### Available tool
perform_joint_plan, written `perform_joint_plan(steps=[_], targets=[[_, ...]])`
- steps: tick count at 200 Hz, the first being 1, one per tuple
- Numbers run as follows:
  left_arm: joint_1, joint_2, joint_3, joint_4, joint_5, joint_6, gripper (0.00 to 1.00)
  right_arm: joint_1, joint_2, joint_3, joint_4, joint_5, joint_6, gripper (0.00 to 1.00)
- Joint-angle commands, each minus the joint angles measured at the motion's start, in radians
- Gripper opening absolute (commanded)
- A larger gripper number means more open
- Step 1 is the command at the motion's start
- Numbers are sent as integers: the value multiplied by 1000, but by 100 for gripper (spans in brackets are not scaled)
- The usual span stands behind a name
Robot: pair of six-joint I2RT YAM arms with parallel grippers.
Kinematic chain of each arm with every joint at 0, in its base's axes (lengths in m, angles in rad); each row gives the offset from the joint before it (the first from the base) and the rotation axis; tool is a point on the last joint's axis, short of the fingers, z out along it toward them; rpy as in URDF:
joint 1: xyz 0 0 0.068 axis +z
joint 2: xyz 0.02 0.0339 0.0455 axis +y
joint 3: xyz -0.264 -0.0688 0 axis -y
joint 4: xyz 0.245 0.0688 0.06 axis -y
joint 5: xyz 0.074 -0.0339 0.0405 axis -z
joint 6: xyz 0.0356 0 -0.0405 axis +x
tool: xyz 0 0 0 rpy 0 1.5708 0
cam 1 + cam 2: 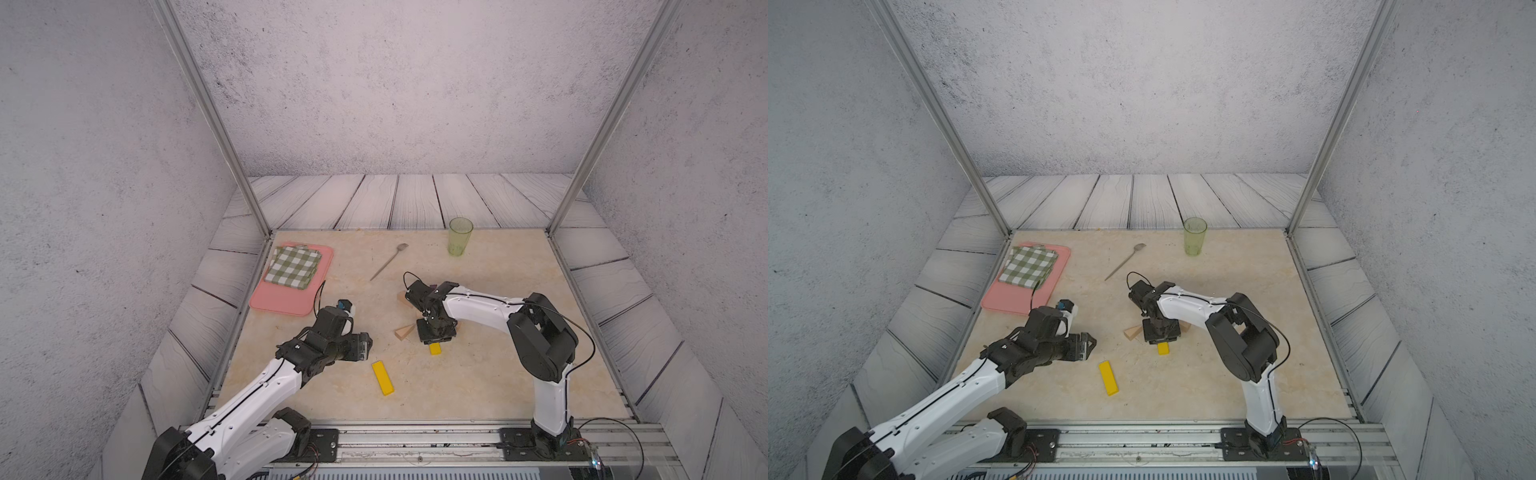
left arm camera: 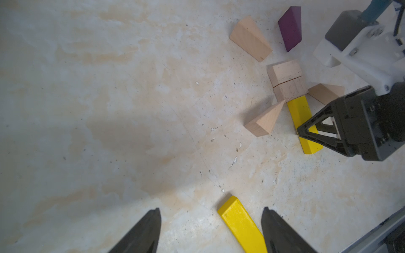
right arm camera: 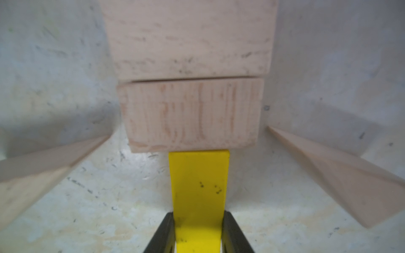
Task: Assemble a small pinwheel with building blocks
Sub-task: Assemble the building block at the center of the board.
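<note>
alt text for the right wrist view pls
The right gripper is shut on a yellow bar whose far end meets two pale wooden rectangles lying edge to edge. A wooden wedge lies at each side, on the mottled tabletop.

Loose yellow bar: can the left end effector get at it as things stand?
Probably yes. The left end effector is open, and the loose yellow bar lies flat, showing between its fingers in the left wrist view. The right end effector is shut on the other yellow bar, apart.
</note>
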Motion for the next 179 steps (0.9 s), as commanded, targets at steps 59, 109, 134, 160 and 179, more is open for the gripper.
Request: perform_joint_plan(steps=[59,109,134,160,179], targets=[[5,-14,-11,4,-1,-5,79,-3,41,24,-11,11,-7,39],[5,-18,-11,4,-6,-6,79,-4,-2,29,-30,18,-6,44],[6,-29,-8,-6,-21,-14,79,-3,-55,52,-61,23,-15,48],[8,-61,5,-44,-69,-26,79,6,-136,65,-99,35,-45,51],[15,-95,14,-67,-105,-48,80,31,-189,72,-141,53,-70,52]])
